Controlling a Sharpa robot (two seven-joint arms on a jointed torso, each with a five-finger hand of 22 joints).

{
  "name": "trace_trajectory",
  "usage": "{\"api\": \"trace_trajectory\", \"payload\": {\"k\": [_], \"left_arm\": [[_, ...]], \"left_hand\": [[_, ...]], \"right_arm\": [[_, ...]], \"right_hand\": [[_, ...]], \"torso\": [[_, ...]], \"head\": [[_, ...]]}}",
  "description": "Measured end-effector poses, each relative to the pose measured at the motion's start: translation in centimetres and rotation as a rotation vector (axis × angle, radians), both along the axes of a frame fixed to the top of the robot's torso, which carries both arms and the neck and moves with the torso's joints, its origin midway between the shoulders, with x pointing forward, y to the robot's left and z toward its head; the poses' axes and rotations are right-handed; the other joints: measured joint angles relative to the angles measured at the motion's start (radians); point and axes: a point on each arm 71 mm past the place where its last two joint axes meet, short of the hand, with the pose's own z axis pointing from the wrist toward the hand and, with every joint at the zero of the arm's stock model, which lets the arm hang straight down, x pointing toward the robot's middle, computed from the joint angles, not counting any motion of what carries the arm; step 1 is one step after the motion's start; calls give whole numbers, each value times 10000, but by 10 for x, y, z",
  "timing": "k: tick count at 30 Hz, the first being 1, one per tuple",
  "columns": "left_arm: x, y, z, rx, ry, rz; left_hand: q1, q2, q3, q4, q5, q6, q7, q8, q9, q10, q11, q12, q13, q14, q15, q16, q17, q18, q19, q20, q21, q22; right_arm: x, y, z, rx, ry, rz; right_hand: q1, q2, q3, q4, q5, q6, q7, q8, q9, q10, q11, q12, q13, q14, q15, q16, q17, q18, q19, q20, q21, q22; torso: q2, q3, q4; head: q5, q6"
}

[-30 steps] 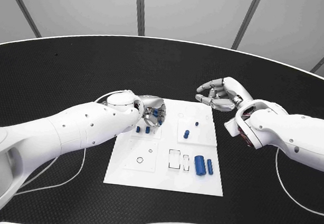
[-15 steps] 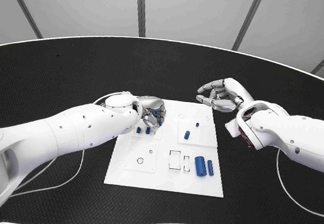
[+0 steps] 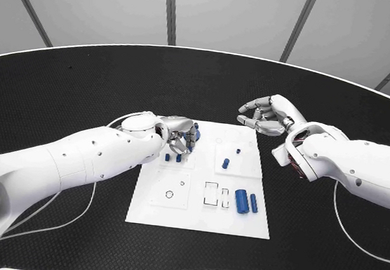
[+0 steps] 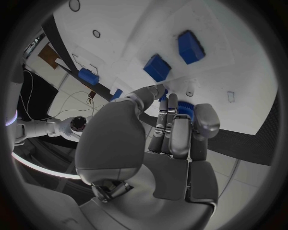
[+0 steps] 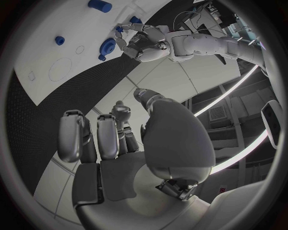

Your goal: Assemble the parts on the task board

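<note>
While my left hand (image 3: 178, 135) pinches a round blue part (image 4: 185, 109) in its fingertips over the task board (image 3: 197, 218), I should lower it squarely. My right hand (image 3: 269, 115), curled on nothing, hangs beyond the board's far corner.

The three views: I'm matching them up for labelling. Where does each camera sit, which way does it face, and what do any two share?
Head view: on the robot's head, looking down at the task board; both arms, left hand, right hand.
Left wrist view: behind the left hand, facing the board; fingers hold a blue round part.
Right wrist view: behind the right hand, fingers apart, facing the board's edge.
Shared: the right wrist view also shows the left hand.
</note>
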Motion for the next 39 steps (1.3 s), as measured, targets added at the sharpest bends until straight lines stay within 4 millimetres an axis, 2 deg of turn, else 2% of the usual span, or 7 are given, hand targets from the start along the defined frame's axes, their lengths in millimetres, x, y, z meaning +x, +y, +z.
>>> {"api": "trace_trajectory", "payload": {"k": [8,10,25,39], "left_arm": [[-1,7,8,-197,-66,111],[-1,9,10,-234,-76,143],[6,27,34,-568,-187,626],[10,42,35,-373,-3,975]], "left_hand": [[0,0,-28,-28,0,48,-23,0,0,35,-35,0,0,2,-2,0,-17,0,70,1,53,70],[0,0,-47,-9,0,85,-59,0,0,35,-35,0,0,2,-2,0,-46,-106,70,1,53,111],[0,0,-55,0,0,120,-23,0,9,70,-71,0,0,39,-39,-40,-75,-100,136,6,123,182],[1,0,-55,0,0,156,-60,-38,16,105,-107,-38,0,39,-39,-85,-179,-97,164,-21,138,204]], "right_arm": [[0,-1,0,-10,-14,-24],[0,-1,0,-12,-17,-28],[1,-2,0,-26,-30,-57],[1,-2,0,-26,-27,-52]], "right_hand": [[0,0,0,0,0,0,0,0,-1,0,0,0,0,0,0,0,0,0,0,0,0,0],[0,0,0,0,0,0,0,0,-1,0,0,0,0,0,0,0,0,0,0,0,0,0],[0,0,0,0,0,0,0,0,-2,0,0,0,1,0,1,0,0,0,0,0,0,0],[0,0,0,0,0,0,0,39,6,0,0,0,-36,0,1,0,0,0,0,0,0,0]], "torso": [[5,-2,-7],[6,-2,-6],[4,11,-2],[20,4,-2]], "head": [[20,45],[27,53],[94,94],[151,120]]}}
